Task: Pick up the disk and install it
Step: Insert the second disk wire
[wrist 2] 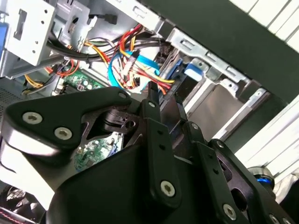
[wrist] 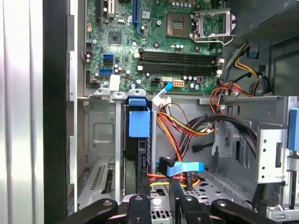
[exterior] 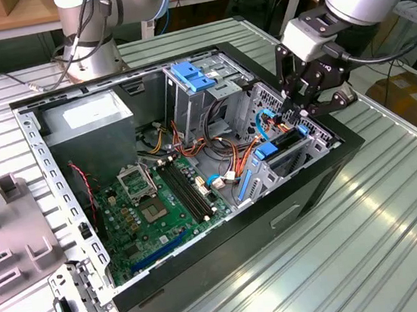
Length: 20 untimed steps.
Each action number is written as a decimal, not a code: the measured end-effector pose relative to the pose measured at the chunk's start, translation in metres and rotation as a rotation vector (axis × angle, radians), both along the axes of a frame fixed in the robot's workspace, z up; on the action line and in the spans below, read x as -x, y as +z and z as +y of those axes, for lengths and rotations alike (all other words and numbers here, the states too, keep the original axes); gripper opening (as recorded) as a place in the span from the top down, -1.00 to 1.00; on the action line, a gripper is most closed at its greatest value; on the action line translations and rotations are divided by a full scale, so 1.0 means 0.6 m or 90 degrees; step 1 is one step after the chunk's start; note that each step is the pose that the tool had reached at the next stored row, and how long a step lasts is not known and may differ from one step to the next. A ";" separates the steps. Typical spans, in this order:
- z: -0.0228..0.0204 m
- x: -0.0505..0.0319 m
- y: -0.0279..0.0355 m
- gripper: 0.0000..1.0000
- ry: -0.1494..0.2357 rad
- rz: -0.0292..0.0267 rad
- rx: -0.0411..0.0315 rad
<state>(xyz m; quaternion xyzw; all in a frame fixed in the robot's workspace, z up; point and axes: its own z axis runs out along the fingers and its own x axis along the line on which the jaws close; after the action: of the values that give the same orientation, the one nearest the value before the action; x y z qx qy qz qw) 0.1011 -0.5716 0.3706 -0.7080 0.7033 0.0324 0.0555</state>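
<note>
Item: open computer case (exterior: 206, 263), black sheet metal, lying on a ribbed metal table (exterior: 371, 242).

Disk (wrist: 139, 123): slim dark slab in a light-blue plastic carrier, standing on edge in the drive bay (wrist: 100, 135) of perforated grey steel, at the case's end on the exterior view's right.

Hand (exterior: 300, 114): black, jointed links, poised directly above the disk's end; fingers close together, but whether they clamp the disk cannot be told.

Step, by judgement: installation, seating stage. Next move calls for a straight push along the bay, clear of the orange, red and blue cables (wrist: 187, 135).

Adjacent: green motherboard (exterior: 157, 200), glossy, densely studded.
</note>
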 end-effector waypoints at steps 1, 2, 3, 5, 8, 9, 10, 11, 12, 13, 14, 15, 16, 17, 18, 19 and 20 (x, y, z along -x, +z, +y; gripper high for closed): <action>0.0011 0.000 0.000 0.40 0.000 0.0000 0.0000; 0.0032 0.000 0.000 0.40 0.001 0.0000 -0.0001; 0.0058 0.000 0.000 0.40 0.001 0.0000 -0.0001; 0.0081 0.001 0.000 0.40 0.000 0.0000 -0.0002; 0.0080 0.004 -0.001 0.40 0.001 0.0000 0.0000; 0.0076 0.005 -0.003 0.40 0.001 0.0000 -0.0001; 0.0071 0.006 -0.005 0.40 0.001 0.0000 -0.0001; 0.0065 0.006 -0.006 0.40 0.000 0.0000 -0.0001; 0.0057 0.007 -0.008 0.40 0.001 0.0000 -0.0001; 0.0054 0.008 -0.008 0.40 0.001 0.0001 0.0000; 0.0054 0.008 -0.008 0.40 0.001 0.0000 0.0001; 0.0054 0.008 -0.008 0.40 0.001 0.0000 0.0001; 0.0054 0.008 -0.008 0.40 0.001 0.0000 0.0000; 0.0053 0.008 -0.008 0.40 0.001 0.0000 0.0000; 0.0053 0.008 -0.009 0.42 0.001 0.0000 0.0000; 0.0053 0.008 -0.009 0.56 0.001 0.0000 0.0000; 0.0053 0.008 -0.009 0.56 0.001 0.0000 -0.0001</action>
<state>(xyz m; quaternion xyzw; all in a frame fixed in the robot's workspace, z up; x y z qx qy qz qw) 0.0964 -0.5684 0.3654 -0.7083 0.7030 0.0325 0.0555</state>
